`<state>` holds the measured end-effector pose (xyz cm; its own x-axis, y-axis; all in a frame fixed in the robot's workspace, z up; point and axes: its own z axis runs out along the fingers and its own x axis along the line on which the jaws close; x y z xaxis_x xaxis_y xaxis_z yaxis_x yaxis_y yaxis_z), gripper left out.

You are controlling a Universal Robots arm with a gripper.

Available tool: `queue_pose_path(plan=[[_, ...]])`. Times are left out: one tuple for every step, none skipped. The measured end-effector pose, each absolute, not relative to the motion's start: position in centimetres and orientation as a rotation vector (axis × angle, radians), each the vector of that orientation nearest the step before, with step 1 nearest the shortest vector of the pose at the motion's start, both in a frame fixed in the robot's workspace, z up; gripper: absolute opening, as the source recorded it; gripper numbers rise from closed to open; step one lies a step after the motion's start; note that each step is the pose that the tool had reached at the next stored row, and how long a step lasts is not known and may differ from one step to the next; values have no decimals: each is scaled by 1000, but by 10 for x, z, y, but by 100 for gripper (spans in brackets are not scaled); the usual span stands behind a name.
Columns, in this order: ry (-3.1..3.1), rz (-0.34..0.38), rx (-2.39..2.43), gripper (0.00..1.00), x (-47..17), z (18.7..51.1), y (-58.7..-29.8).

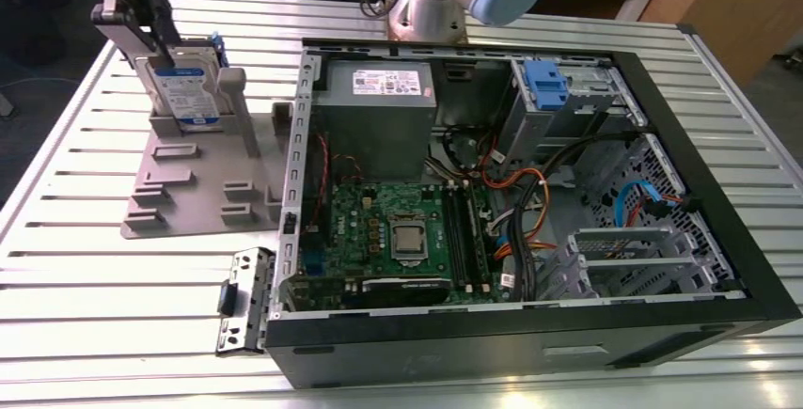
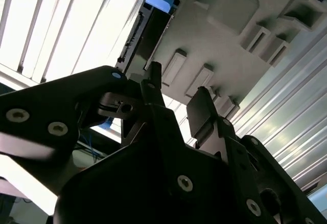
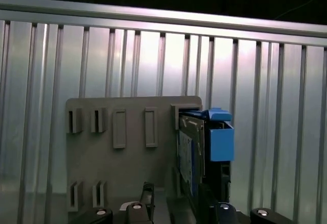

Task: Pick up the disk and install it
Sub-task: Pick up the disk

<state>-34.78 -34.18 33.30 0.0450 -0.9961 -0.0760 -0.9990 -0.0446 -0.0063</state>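
Observation:
The disk [image 1: 186, 89], a silver drive with a blue-and-white label and blue rails, stands on edge in the grey fixture [image 1: 188, 193] at the exterior view's left. My gripper [image 1: 149, 7] hangs just above the disk's top edge. In the second wrist view the gripper [image 2: 176, 89] is open, with the fixture and the slatted table showing through the gap between its black fingers [image 2: 153, 78]; the disk [image 2: 149, 32] lies edge-on just beyond them. The first wrist view has the disk [image 3: 190, 152] and its blue rail [image 3: 220, 137] upright at the fixture's corner, close to the gripper [image 3: 176, 203].
An open computer case [image 1: 702, 193] takes up the middle and the exterior view's right, holding a green motherboard [image 1: 395, 230], a grey power-supply box [image 1: 374, 108], loose cables and a metal cage with a blue tab [image 1: 546, 80]. A silver bracket with black parts [image 1: 244, 301] lies by the case. The arm's base [image 1: 433, 5] stands behind.

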Motion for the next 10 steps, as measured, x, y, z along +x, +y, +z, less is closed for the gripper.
queue_pose_path(plan=[[2132,78,-2228,47,-349,333,-340],[2132,77,-2227,47,-351,333,-338],[2133,77,-2226,47,-353,333,-336],[2133,76,-2226,47,-355,333,-334],[2133,76,-2225,47,-357,333,-332],[2133,76,-2225,47,-358,333,-330],[2133,76,-2225,47,-360,333,-327],[2134,76,-2225,47,-361,332,-325],[2134,76,-2225,47,-363,332,-323],[2134,76,-2225,47,-365,332,-321]])
